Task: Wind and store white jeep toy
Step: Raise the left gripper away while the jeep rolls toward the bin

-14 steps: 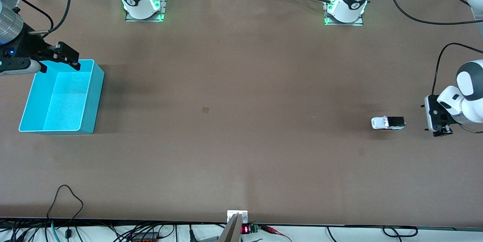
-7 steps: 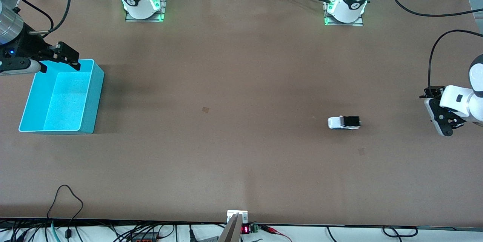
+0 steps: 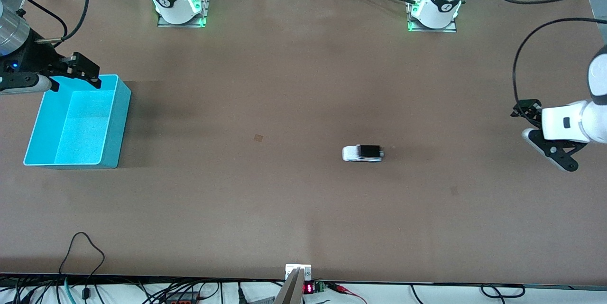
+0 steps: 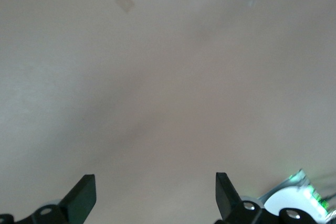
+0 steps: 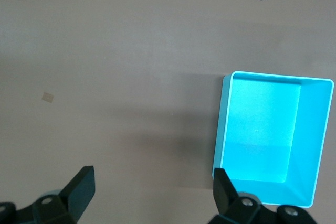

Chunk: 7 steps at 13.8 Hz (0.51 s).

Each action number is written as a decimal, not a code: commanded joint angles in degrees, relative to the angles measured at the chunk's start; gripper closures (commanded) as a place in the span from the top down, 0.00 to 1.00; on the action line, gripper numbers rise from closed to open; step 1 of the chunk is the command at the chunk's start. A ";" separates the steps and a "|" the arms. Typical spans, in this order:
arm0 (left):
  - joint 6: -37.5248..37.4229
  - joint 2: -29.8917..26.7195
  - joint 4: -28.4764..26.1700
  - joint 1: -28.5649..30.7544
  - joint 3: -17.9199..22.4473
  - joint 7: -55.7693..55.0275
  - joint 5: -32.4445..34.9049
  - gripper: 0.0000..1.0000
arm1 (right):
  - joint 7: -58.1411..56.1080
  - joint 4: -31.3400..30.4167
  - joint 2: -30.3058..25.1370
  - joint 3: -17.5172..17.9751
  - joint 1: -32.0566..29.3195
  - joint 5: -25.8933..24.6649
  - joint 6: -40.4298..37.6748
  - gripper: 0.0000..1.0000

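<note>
— Front view first: where is the white jeep toy (image 3: 363, 153) from you?

— On the bare table (image 3: 294, 81), a little toward my left arm's end of the middle, and free of both my grippers. Its long axis lies along the table's length, white hood pointing at the turquoise bin (image 3: 122, 119). My left gripper (image 3: 545, 145) hangs over the table top toward its own end, and looks nearer to the jeep. My right gripper (image 3: 76, 76) hovers over the bin's rim nearest the bases, fingers apart, waiting. I judge the pick falls to whichever arm the jeep stops closest to.

— And your left fingers?

— The front view won't settle it. The left wrist view does: my left gripper (image 4: 155, 195) has its fingers (image 4: 83, 199) spread wide, nothing between them, only table below. No jeep there.

— Right wrist view?

— My right gripper (image 5: 152, 192) is spread too, the bin (image 5: 226, 124) empty. No jeep either; only the front view shows it.
</note>
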 commanded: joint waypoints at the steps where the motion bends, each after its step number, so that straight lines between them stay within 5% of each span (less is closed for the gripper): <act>1: -0.66 -6.26 -2.36 -7.35 5.82 -9.22 -1.24 1.00 | 0.38 0.11 -0.64 0.17 0.05 -0.53 -0.86 1.00; 3: -0.22 -10.75 -4.21 -12.29 10.66 -19.49 -5.35 1.00 | 0.30 0.11 -0.64 0.17 0.05 -0.53 -0.86 1.00; 5: 1.09 -15.66 -8.59 -12.92 11.21 -28.38 -8.44 1.00 | 0.38 0.11 -0.64 0.17 0.05 -0.53 -0.86 1.00; 7: 10.63 -20.33 -14.47 -13.01 11.91 -31.84 -7.92 1.00 | 0.30 0.11 -0.64 0.17 0.05 -0.53 -0.77 1.00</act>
